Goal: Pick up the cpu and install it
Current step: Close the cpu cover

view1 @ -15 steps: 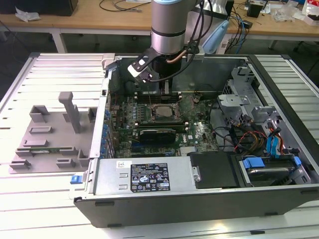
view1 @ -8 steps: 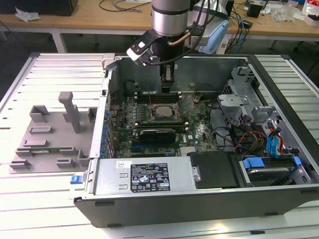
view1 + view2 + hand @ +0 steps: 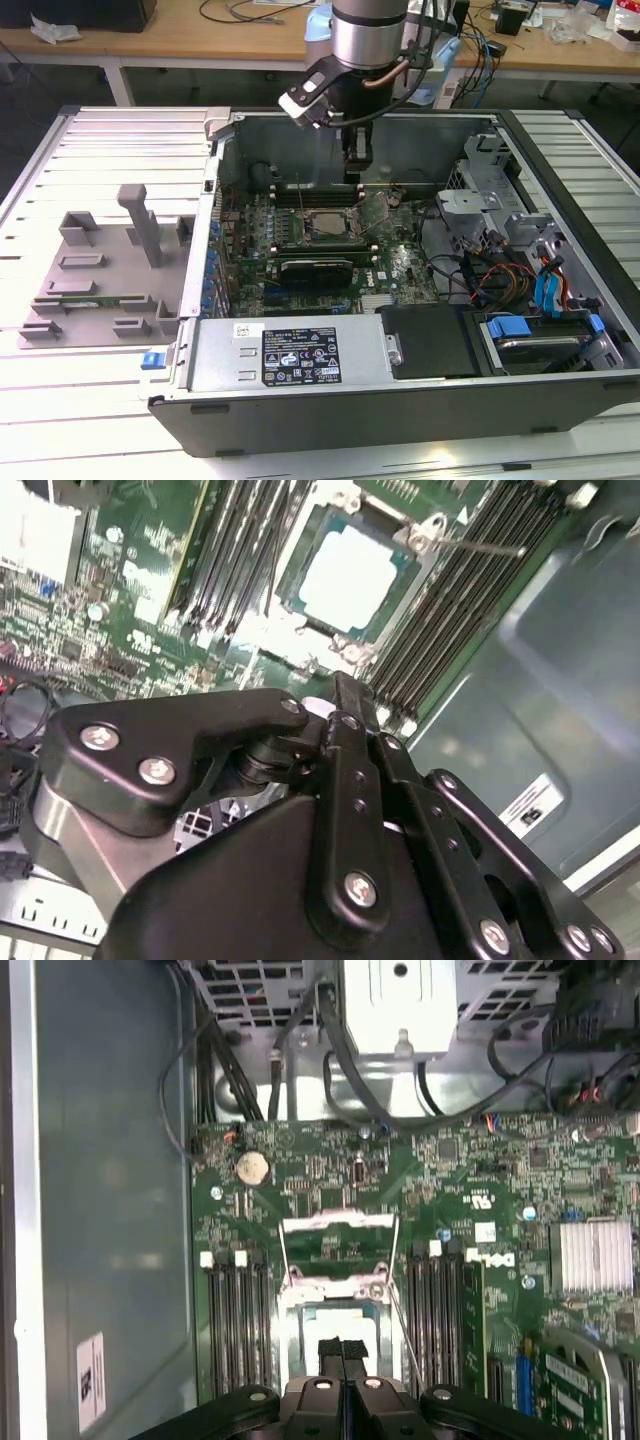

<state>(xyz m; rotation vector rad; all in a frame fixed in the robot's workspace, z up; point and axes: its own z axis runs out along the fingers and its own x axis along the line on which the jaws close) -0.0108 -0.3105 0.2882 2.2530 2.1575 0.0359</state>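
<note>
The cpu (image 3: 350, 575) is a pale silvery square lying flat in the motherboard socket (image 3: 325, 225), between the rows of memory slots. The socket's metal load frame (image 3: 337, 1232) stands folded open beside it. My gripper (image 3: 355, 165) hangs inside the open computer case, a little above the board and just behind the socket in the exterior view. In the first wrist view its two black fingertips (image 3: 330, 1348) are pressed together over the socket's edge, with nothing between them. The gripper is shut and apart from the cpu.
The case walls (image 3: 225, 150) ring the board. A power supply (image 3: 290, 355) lies at the front; a drive cage with blue cables (image 3: 540, 290) fills the exterior view's right. A grey plastic fixture (image 3: 100, 270) sits on the table at the left. A finned heatsink (image 3: 595, 1255) stands on the board.
</note>
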